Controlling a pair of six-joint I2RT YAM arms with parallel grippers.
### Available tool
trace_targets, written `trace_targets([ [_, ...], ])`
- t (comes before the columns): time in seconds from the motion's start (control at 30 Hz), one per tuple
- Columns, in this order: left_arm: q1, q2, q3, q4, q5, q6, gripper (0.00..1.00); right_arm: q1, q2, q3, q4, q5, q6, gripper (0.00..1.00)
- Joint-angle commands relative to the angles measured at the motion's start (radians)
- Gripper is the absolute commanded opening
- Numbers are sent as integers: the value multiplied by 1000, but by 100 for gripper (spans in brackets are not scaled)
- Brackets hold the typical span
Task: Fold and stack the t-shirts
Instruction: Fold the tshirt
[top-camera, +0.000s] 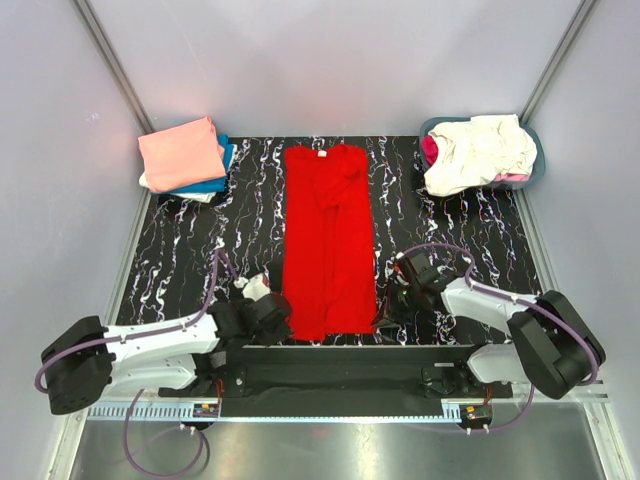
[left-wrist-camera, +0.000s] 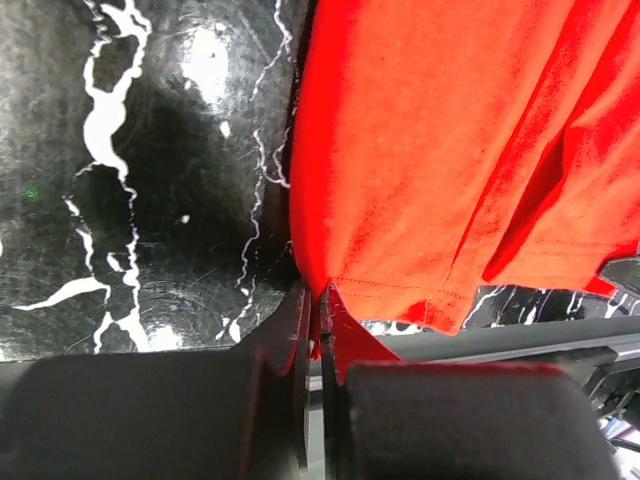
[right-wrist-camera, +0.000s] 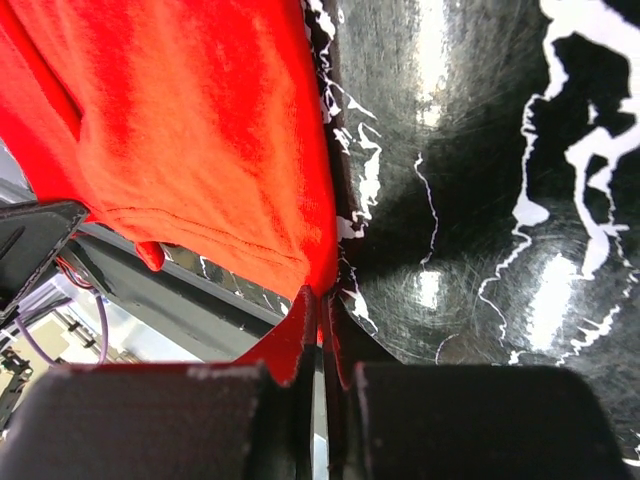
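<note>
**A:** Which step is in hand?

**B:** The red t-shirt (top-camera: 328, 240) is lying as a long narrow strip down the middle of the worktop, with its sides already turned in. The collar is pointing at the far edge and the hem is reaching the near edge. I'd say the lengthwise fold is starting.

**A:** And the arms?

**B:** The left gripper (left-wrist-camera: 318, 300) is pinching the hem's left corner, with red cloth showing between its closed fingers. The right gripper (right-wrist-camera: 322, 305) is clamping the right corner the same way, low against the surface.

**A:** What is the next move asking for?

**B:** Probably both corners are going to need lifting together and carrying toward the collar. They should be kept level so the strip is not twisting or sagging in the middle.

**A:** And the surroundings?

**B:** Pale grey walls (top-camera: 330, 60) are closing in three sides, with metal frame posts (top-camera: 108, 62) running up the far corners. The worktop (top-camera: 180, 260) is glossy black with white veining and is reflecting the lights. At the far-left corner a folded pile is waiting, with a salmon-pink shirt (top-camera: 182, 152) on top of a blue shirt (top-camera: 215, 183). At the far-right corner a basket (top-camera: 537, 165) is holding a crumpled cream shirt (top-camera: 478, 150) and a magenta shirt (top-camera: 430, 150) peeking out beside it.
</note>
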Motion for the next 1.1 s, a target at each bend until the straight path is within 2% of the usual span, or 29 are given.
trace_targets([
  [0.0, -9, 54, 16, -80, -7, 34, 0, 10, -43, 8, -31, 24, -16, 0],
  [0.13, -79, 91, 91, -141, -39, 21, 0, 12, -123, -15, -91, 34, -6, 0],
  [0.33, -222, 112, 168, -221, -61, -59, 0, 10, -339, -32, -242, 48, 27, 0],
  [0.43, -250, 111, 225, -294, -85, -70, 0, 10, -420, -23, -295, 41, 40, 0],
  [0.6, -248, 123, 413, -453, -157, -1, 2, 10, -417, 57, -318, 51, 37, 0],
  [0.73, -184, 151, 523, -523, -202, 87, 4, 7, -330, 163, -320, 90, 6, 0],
  [0.93, -20, 134, 556, -468, -159, 251, 4, 1, -157, 358, -332, 155, -83, 0],
  [1.07, 92, 155, 624, -442, -141, 379, 5, -50, -42, 500, -335, 160, -140, 0],
])
